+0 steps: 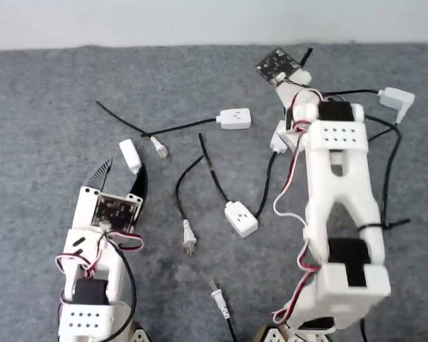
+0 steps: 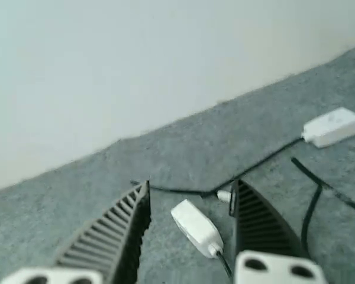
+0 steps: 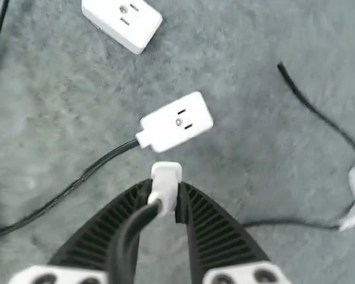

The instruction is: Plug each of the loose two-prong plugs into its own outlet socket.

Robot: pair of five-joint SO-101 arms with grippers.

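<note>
Black and ribbed, the right claw [image 3: 165, 195] is closed narrowly on a white plug [image 3: 165, 177], whose black cord is led back between the jaws; its prongs are not seen. Just ahead of the plug, toward the far edge of the grey-covered table [image 1: 43, 107], a white socket [image 3: 176, 123] is laid with its slotted face upward and the slots bare. The long axis of this socket is set slantwise across the line of the claw, its cord end turned to one side, while the plug is held lengthwise along that line. The coming move is judged to turn on this: the plug would have to be carried forward over the face and tipped until the prongs meet the slots from above. A second socket [image 3: 121, 22] is laid farther on, also face up and unfilled.

The left claw [image 2: 193, 189] is spread wide toward the left edge, its jaws set on either side of a white corded piece [image 2: 195, 226] and apart from it. Whether that piece is a plug or a socket cannot be told. A small plug [image 2: 223, 195] is laid just beyond it.

A loose plug [image 1: 188, 244] is seen mid-table and a further loose plug [image 1: 217, 299] by the near edge, both between the two arms. A far socket [image 1: 234, 118] and a corner socket [image 1: 396, 98] are laid toward the far edge.
</note>
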